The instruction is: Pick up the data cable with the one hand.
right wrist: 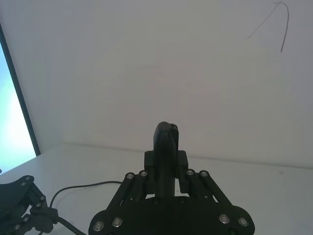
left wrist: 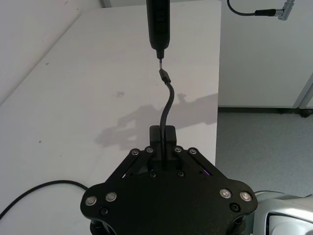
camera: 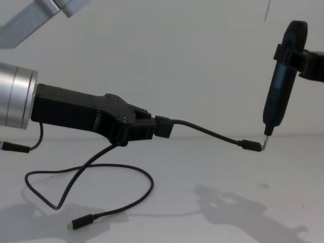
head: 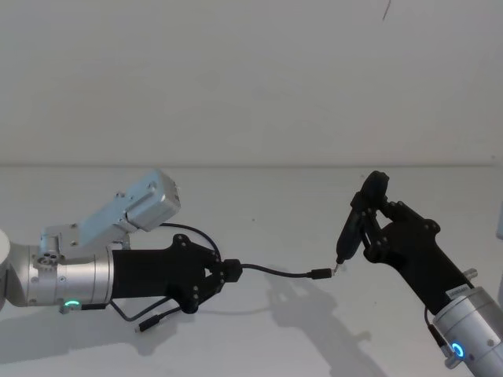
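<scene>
My left gripper is shut on the data cable, a thin black cord, and holds it above the white table. A short length juts out from the fingers toward the right and ends in a small black plug. The rest of the data cable droops in a loop to the table, where its other plug lies. My right gripper is shut on a slim black pen-shaped tool. The tool's metal tip touches the raised plug. The left wrist view looks along the held data cable.
The white table runs back to a plain white wall. In the left wrist view the table's edge drops to a grey floor, and another cable with a metal plug hangs there.
</scene>
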